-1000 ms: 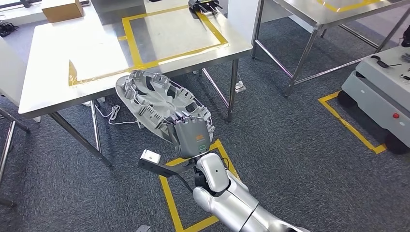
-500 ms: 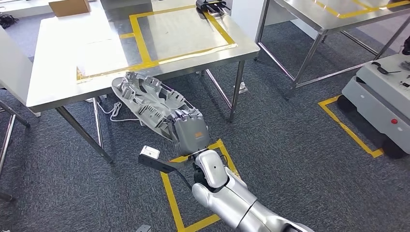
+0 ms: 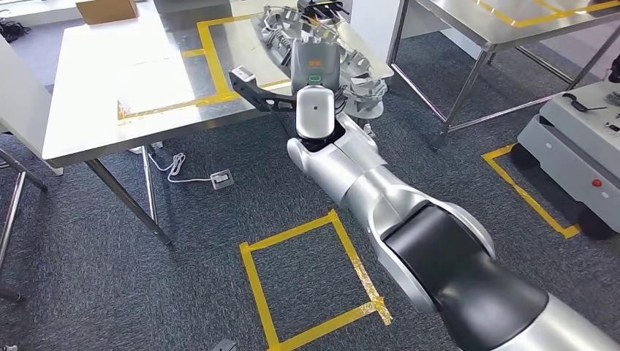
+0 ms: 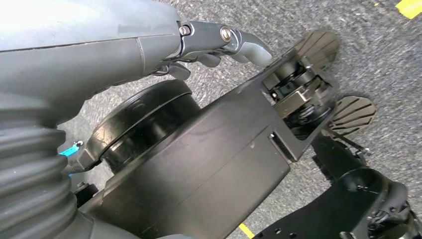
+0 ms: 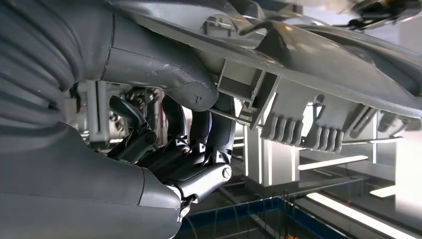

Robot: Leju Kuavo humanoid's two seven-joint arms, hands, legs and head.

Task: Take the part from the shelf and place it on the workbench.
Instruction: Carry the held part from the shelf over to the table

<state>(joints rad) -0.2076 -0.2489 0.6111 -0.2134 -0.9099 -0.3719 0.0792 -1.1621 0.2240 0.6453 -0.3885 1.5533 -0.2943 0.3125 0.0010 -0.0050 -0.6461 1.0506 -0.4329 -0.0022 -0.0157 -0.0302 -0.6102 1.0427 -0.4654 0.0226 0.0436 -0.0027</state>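
Since half a second earlier, the right arm had swung up and forward, carrying the grey ribbed plastic part [image 3: 351,69] from low beside the table leg to above the steel workbench with yellow tape outline [image 3: 88,80].

At far left of the head view, a brown cardboard box [image 3: 106,9] sat on the bench's back edge. A white cable with a plug block [image 3: 219,178] lay on the grey carpet under the bench. Nearer the middle, a yellow tape square [image 3: 314,278] marked the floor.

Above the bench's right end, the right hand [image 3: 313,62] held the part, which was tilted over the taped rectangle; whether it touched the surface could not be told. In the right wrist view, the dark fingers [image 5: 199,134] curled under the part's [image 5: 308,55] rim with the thumb pressed on top.

The left hand [image 4: 219,42] hung over carpet, fingers curled with nothing in them.

At far right stood a white wheeled cart [image 3: 577,139].
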